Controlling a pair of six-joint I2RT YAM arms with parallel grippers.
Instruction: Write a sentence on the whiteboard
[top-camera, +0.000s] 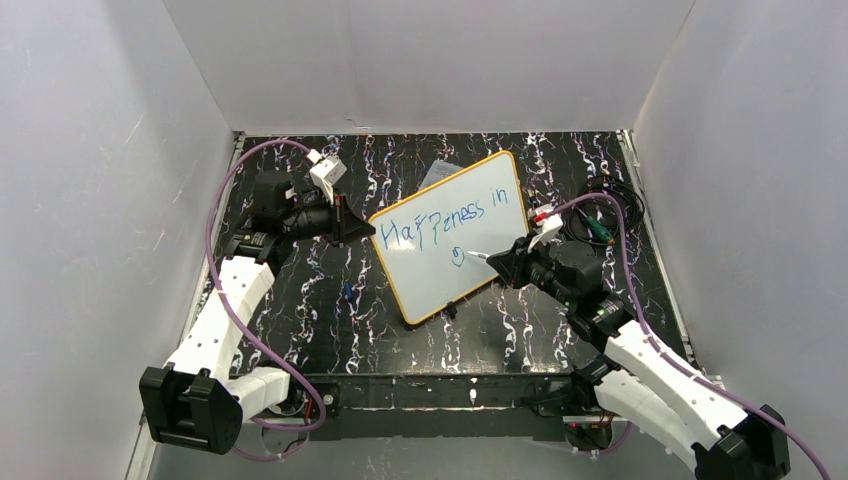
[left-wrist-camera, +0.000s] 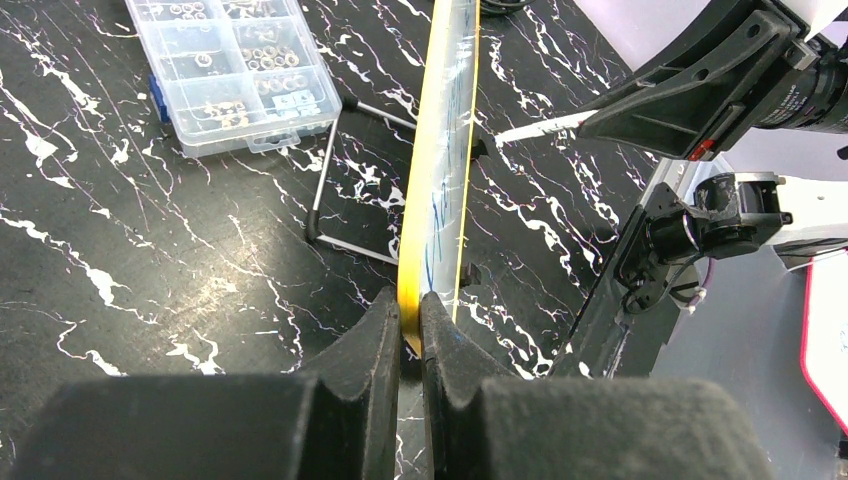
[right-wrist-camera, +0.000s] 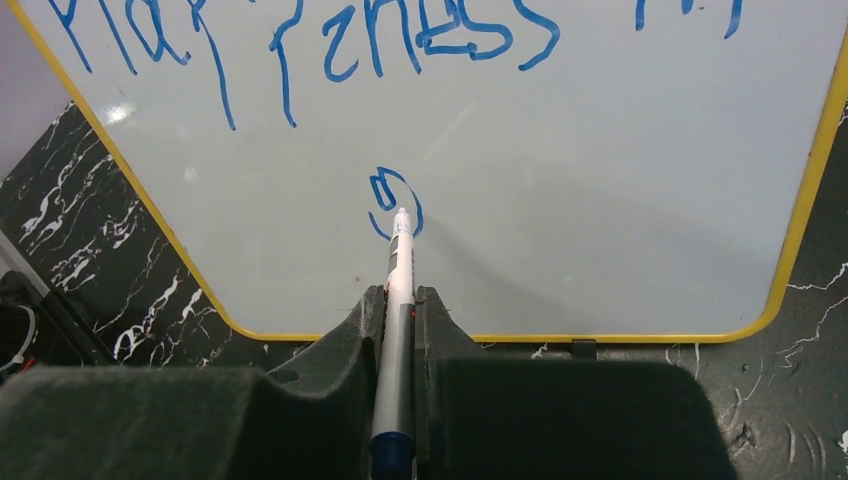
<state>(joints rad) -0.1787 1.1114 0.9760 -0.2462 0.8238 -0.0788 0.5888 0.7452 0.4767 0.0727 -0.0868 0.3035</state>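
Yellow-framed whiteboard (left-wrist-camera: 440, 170) sits pinched between left fingers (left-wrist-camera: 365, 345), marker (right-wrist-camera: 399, 285) between right fingers (right-wrist-camera: 345, 345).

We see two arms of one make. Our left arm (top-camera: 215, 325) wears smooth white shells with rounded edges, linked by boxy black joints, and ends in a large black motor block (top-camera: 188, 408). Our right arm (top-camera: 660, 385) matches it, white shells running into its own black end block (top-camera: 748, 455). A left purple cable (top-camera: 216, 210) runs along one arm and a right purple cable (top-camera: 628, 262) along the other. Each wrist bears a small white housing: the left housing (top-camera: 326, 172) and the right housing (top-camera: 547, 232). Our left gripper (left-wrist-camera: 408, 305) and right gripper (right-wrist-camera: 400, 297) have matte black, wedge-shaped fingers with a grainy surface, and a small red dot (left-wrist-camera: 700, 151) marks the right one's body
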